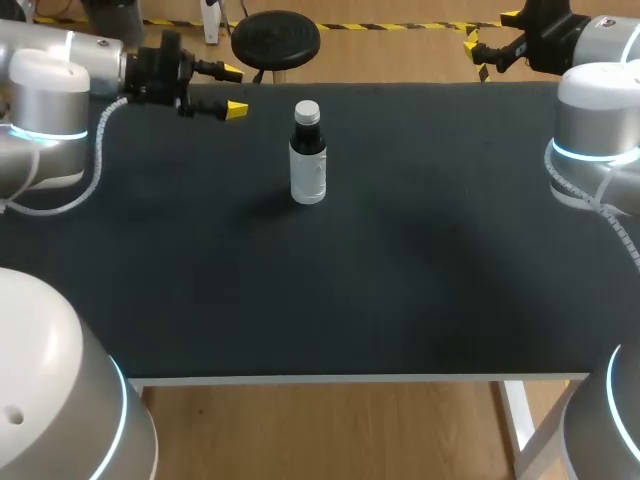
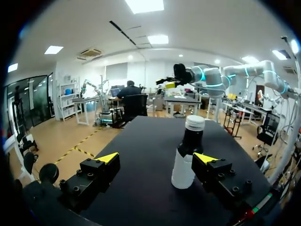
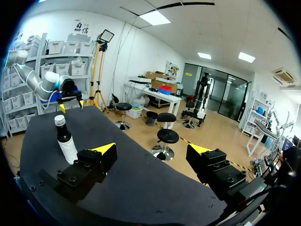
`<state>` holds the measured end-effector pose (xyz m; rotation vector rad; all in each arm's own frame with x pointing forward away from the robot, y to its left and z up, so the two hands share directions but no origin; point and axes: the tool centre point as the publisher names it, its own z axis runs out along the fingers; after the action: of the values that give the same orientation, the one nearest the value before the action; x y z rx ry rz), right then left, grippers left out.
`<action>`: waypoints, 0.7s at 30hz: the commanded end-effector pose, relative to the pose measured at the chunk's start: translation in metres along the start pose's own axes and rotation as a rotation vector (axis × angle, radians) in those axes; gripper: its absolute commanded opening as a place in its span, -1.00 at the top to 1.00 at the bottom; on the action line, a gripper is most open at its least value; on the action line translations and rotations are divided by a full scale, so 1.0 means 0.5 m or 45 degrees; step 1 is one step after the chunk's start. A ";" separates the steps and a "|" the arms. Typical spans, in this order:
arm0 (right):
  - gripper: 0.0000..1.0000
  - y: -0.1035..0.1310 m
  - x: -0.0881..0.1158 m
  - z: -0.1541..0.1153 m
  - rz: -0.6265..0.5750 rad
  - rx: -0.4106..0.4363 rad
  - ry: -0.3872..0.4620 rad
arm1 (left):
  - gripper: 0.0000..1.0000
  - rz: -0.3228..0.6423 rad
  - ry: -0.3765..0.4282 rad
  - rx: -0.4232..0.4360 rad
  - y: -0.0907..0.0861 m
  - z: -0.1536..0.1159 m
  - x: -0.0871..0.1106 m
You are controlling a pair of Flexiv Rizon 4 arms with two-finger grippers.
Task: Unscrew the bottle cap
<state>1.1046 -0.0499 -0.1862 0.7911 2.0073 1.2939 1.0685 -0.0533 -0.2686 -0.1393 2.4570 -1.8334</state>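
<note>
A small dark bottle (image 1: 308, 155) with a white label and a white cap (image 1: 307, 110) stands upright on the black table (image 1: 330, 280), toward the back middle. My left gripper (image 1: 234, 90) hovers open at the back left, a short way left of the bottle. From the left wrist the bottle (image 2: 188, 153) stands ahead, close to one finger of that gripper (image 2: 157, 159). My right gripper (image 1: 476, 52) is open at the table's back right corner. From the right wrist the bottle (image 3: 65, 141) stands far off beside its gripper (image 3: 153, 150), with my left gripper (image 3: 70, 102) beyond it.
The black table top (image 2: 141, 141) carries only the bottle. Its white front edge (image 1: 350, 379) runs across the near side. Both arm bases (image 1: 50, 120) stand at the table's left and right sides.
</note>
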 end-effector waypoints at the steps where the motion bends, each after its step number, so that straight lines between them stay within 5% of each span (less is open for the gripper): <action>1: -1.00 0.001 0.000 0.000 0.000 0.001 0.001 | -1.00 0.059 0.138 0.044 0.020 0.016 -0.012; 10: -1.00 0.001 0.000 0.000 0.000 0.001 0.001 | -1.00 0.089 0.310 0.156 0.048 0.067 0.025; 21: -1.00 0.001 0.000 0.000 0.000 0.001 0.001 | -1.00 0.091 0.355 0.196 0.032 0.099 0.075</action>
<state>1.1046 -0.0497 -0.1862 0.7909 2.0074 1.2941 1.0358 -0.0979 -0.2986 0.2081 2.4282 -2.1215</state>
